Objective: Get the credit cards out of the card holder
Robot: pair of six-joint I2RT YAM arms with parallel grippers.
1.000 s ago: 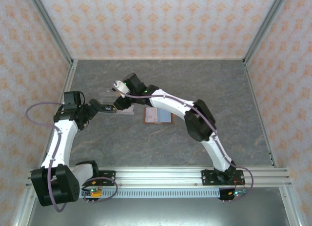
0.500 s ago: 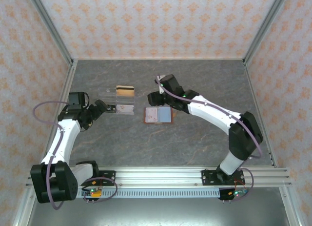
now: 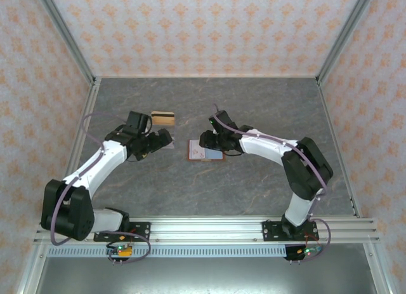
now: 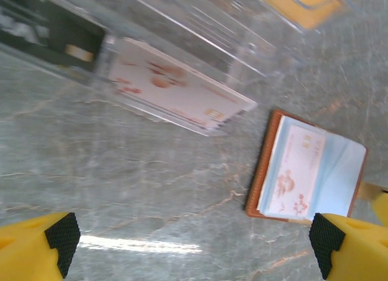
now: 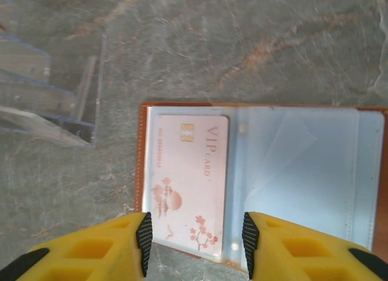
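Top external view gives you both arms bent inward over the grey bench [image 3: 266, 110]. Your left arm climbs from its near-left base and its forearm slants far and right, putting the left hand [image 3: 158, 140] left of centre, pointing right. Just far of it sits a tan-gold card [image 3: 163, 119] with a dark stripe on its far edge. Your right arm rises from the near-right base to an elbow at the right, then its forearm runs left. The right hand [image 3: 206, 141] tips down over the left part of the card holder [image 3: 217, 154], which lies open and flat mid-bench.

Left wrist view shows you that hand's yellow fingers with black pads [image 4: 60, 235] spread wide apart, gripping nothing, above bare bench. Beyond them a clear stand [image 4: 200, 38] carries a pale card [image 4: 176, 87] with red print too blurred to read. It also carries a dark card [image 4: 48, 29] whose grey lettering you cannot read either.

Right wrist view shows you the right hand part open, its pads either side of one end of a pinkish-white card [image 5: 188, 178] tucked in the holder's left pocket. You cannot tell whether they touch it. The card reads "VIP CARD" beside a gold chip; the small line down its left edge is illegible.
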